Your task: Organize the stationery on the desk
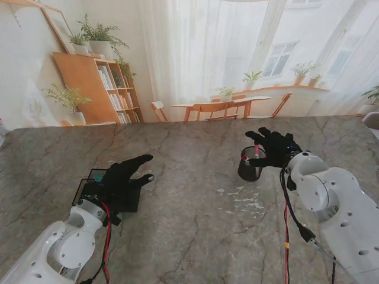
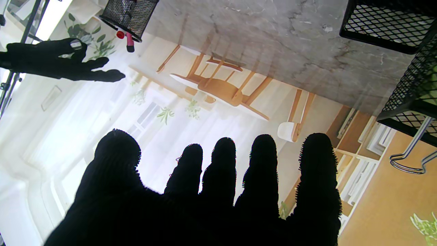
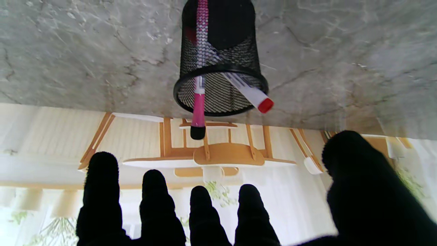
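Overhead, the black-gloved right hand (image 1: 273, 145) hovers just beyond and to the right of a black wire-mesh cylindrical pen cup (image 1: 251, 164), fingers (image 1: 256, 135) spread apart and holding nothing; whether a fingertip touches the cup's rim cannot be told from this view. The black-gloved left hand (image 1: 121, 177) lies over a black wire-mesh desk tray (image 1: 89, 184) near the left of the grey marble-patterned tabletop (image 1: 195, 201), its fingers likewise extended and separated, gripping nothing.

The right wrist view resolves what the stand view only hints at: the cup (image 3: 220, 58) stands upright on the tabletop and holds two pens, a pink pen with a black end (image 3: 198, 102) standing nearly vertical and a white marker with a red cap (image 3: 251, 94) leaning against the rim. All five fingers (image 3: 102, 191) of the right hand appear apart from the cup, with clear space between them.

The left wrist view shows the tray's mesh walls (image 2: 385, 24), cut off by the frame edge, a silver wire loop (image 2: 408, 160) beside it whose identity is unclear, and, far off, the cup (image 2: 128, 15) with the right hand (image 2: 58, 61) beside it. The tray's contents are largely hidden by the left hand in the stand view; a small greenish patch (image 1: 98, 176) there is too small to identify.
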Controlling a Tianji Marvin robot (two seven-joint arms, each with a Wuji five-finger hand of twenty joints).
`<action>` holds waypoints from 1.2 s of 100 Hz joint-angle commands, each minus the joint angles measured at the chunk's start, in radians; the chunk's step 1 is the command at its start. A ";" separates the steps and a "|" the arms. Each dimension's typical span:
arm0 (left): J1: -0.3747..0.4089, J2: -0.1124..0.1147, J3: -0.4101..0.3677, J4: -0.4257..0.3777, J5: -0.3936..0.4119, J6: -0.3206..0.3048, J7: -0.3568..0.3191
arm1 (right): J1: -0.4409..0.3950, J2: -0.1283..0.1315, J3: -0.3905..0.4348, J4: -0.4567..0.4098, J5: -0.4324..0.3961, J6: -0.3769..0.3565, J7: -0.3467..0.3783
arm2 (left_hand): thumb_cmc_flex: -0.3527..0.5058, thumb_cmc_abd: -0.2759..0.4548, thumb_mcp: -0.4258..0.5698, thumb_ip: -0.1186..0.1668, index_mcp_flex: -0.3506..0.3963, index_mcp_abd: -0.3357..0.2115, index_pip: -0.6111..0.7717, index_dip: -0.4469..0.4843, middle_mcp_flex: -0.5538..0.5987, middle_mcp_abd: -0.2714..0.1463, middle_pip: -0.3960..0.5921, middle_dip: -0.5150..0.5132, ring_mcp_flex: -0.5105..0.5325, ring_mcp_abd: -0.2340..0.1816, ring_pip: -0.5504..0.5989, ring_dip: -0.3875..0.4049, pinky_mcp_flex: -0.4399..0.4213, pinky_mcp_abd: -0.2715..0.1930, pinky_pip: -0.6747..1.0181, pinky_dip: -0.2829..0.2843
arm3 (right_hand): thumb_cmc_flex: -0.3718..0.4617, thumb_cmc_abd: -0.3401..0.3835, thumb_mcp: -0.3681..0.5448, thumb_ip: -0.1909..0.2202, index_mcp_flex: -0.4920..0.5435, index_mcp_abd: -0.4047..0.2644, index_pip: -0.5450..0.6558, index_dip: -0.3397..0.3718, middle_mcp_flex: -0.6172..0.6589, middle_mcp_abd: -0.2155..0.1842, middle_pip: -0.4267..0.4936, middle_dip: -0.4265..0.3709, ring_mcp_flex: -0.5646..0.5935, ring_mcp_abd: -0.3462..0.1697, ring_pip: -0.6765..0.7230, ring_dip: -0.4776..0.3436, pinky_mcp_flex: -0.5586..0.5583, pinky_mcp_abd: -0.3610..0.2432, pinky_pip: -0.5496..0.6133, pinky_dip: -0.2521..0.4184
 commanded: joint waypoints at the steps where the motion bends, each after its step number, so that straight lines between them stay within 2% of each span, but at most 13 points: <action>1: 0.003 -0.005 0.004 -0.001 -0.004 0.002 -0.003 | 0.028 0.000 -0.013 0.035 0.008 0.008 0.008 | 0.018 -0.010 0.001 -0.078 0.023 -0.011 0.007 0.009 0.008 -0.002 -0.009 0.002 0.029 -0.004 0.015 0.007 -0.001 0.005 0.028 0.010 | -0.033 0.019 0.013 -0.008 -0.006 0.004 -0.023 -0.025 -0.036 0.010 -0.042 -0.017 0.011 0.031 0.002 -0.008 0.004 0.059 0.034 -0.018; 33: 0.001 -0.005 0.005 0.002 -0.008 0.009 -0.005 | 0.156 0.002 -0.147 0.195 0.055 0.075 0.012 | 0.018 -0.007 0.002 -0.077 0.023 -0.010 0.007 0.009 0.009 -0.002 -0.009 0.002 0.035 -0.004 0.019 0.012 0.004 0.004 0.035 0.010 | -0.049 0.015 0.024 -0.008 -0.002 0.000 -0.012 -0.036 -0.030 0.014 -0.028 -0.012 0.047 0.043 0.031 -0.005 0.038 0.073 0.082 -0.010; 41: 0.000 -0.005 0.006 0.003 -0.011 0.012 -0.008 | 0.176 0.001 -0.173 0.219 0.076 0.079 0.012 | 0.018 -0.007 0.002 -0.077 0.025 -0.010 0.008 0.010 0.009 -0.001 -0.009 0.002 0.036 -0.003 0.020 0.014 0.004 0.004 0.036 0.011 | -0.057 0.010 0.031 -0.009 -0.004 0.000 0.000 -0.016 -0.019 0.017 -0.010 0.005 0.064 0.044 0.044 -0.003 0.055 0.077 0.100 -0.008; 45: -0.001 -0.005 0.006 0.004 -0.011 0.013 -0.009 | 0.183 0.001 -0.183 0.229 0.083 0.077 0.012 | 0.019 -0.006 0.001 -0.078 0.024 -0.010 0.007 0.009 0.009 0.000 -0.009 0.002 0.036 -0.004 0.020 0.014 0.004 0.003 0.037 0.011 | -0.062 0.008 0.039 -0.010 -0.011 0.001 0.011 0.025 -0.012 0.018 -0.010 0.008 0.071 0.046 0.052 -0.003 0.060 0.081 0.109 -0.006; 74: -0.008 -0.004 0.011 0.008 -0.019 0.015 -0.018 | 0.216 0.008 -0.227 0.286 0.082 0.057 0.030 | 0.021 -0.003 0.002 -0.077 0.025 -0.010 0.008 0.010 0.010 -0.002 -0.009 0.003 0.038 -0.005 0.021 0.017 0.004 0.001 0.039 0.010 | -0.038 -0.016 0.046 -0.009 -0.010 -0.002 0.008 0.053 -0.002 0.019 -0.002 0.014 0.096 0.043 0.071 0.005 0.081 0.071 0.123 -0.003; 79: -0.009 -0.004 0.012 0.008 -0.021 0.017 -0.020 | 0.220 0.009 -0.234 0.295 0.081 0.054 0.034 | 0.020 -0.001 0.002 -0.078 0.024 -0.011 0.007 0.009 0.011 -0.002 -0.008 0.003 0.039 -0.007 0.022 0.018 0.004 0.002 0.040 0.010 | -0.027 -0.025 0.049 -0.008 -0.014 -0.004 0.010 0.095 0.001 0.020 0.003 0.023 0.105 0.042 0.085 0.013 0.091 0.064 0.135 0.003; 83: -0.010 -0.004 0.013 0.008 -0.022 0.018 -0.021 | 0.224 0.010 -0.241 0.303 0.081 0.052 0.035 | 0.021 -0.002 0.002 -0.078 0.025 -0.011 0.007 0.009 0.010 0.000 -0.009 0.003 0.039 -0.003 0.022 0.018 0.004 0.002 0.040 0.010 | -0.015 -0.034 0.052 -0.007 -0.013 -0.004 0.011 0.104 0.006 0.021 0.005 0.025 0.115 0.041 0.091 0.015 0.105 0.053 0.145 0.007; 85: -0.011 -0.004 0.014 0.009 -0.023 0.019 -0.022 | 0.225 0.010 -0.244 0.308 0.081 0.051 0.034 | 0.020 -0.001 0.001 -0.078 0.025 -0.010 0.007 0.009 0.010 -0.001 -0.009 0.002 0.039 -0.003 0.022 0.019 0.004 0.002 0.040 0.010 | -0.007 -0.037 0.053 -0.005 -0.016 -0.005 0.013 0.136 0.008 0.021 0.008 0.031 0.121 0.040 0.103 0.022 0.114 0.047 0.153 0.014; 93: -0.012 -0.004 0.016 0.009 -0.027 0.022 -0.024 | 0.234 0.010 -0.260 0.328 0.085 0.048 0.024 | 0.021 0.003 0.001 -0.078 0.025 -0.011 0.007 0.009 0.010 -0.001 -0.009 0.003 0.039 -0.005 0.022 0.019 0.003 0.000 0.041 0.010 | 0.028 -0.058 0.059 -0.001 -0.019 -0.009 0.019 0.191 0.022 0.024 0.020 0.044 0.146 0.034 0.131 0.034 0.142 0.017 0.171 0.029; 98: -0.012 -0.004 0.017 0.009 -0.027 0.023 -0.024 | 0.239 0.010 -0.269 0.339 0.082 0.041 0.019 | 0.022 0.005 0.002 -0.078 0.025 -0.011 0.008 0.009 0.011 -0.002 -0.008 0.003 0.041 -0.006 0.024 0.020 0.005 -0.002 0.042 0.011 | 0.048 -0.068 0.063 0.003 -0.021 -0.009 0.025 0.223 0.031 0.030 0.029 0.055 0.163 0.028 0.160 0.046 0.173 -0.023 0.192 0.043; 109: -0.013 -0.005 0.017 0.010 -0.029 0.024 -0.022 | 0.253 0.011 -0.288 0.364 0.088 0.024 0.006 | 0.023 0.011 0.001 -0.079 0.025 -0.010 0.007 0.009 0.012 -0.001 -0.008 0.003 0.041 -0.004 0.024 0.022 0.004 -0.005 0.045 0.013 | 0.108 -0.106 0.070 0.011 -0.044 -0.022 0.118 0.368 0.088 0.037 0.063 0.095 0.202 0.010 0.263 0.078 0.254 -0.111 0.233 0.077; 120: -0.013 -0.006 0.017 0.011 -0.032 0.026 -0.019 | 0.253 0.012 -0.294 0.366 0.081 0.005 0.000 | 0.024 0.014 0.001 -0.080 0.026 -0.011 0.008 0.009 0.012 -0.002 -0.008 0.003 0.044 -0.006 0.027 0.024 0.006 -0.009 0.050 0.016 | 0.167 -0.139 0.075 0.018 -0.018 -0.032 0.194 0.403 0.154 0.044 0.109 0.135 0.241 -0.043 0.389 0.115 0.347 -0.194 0.269 0.092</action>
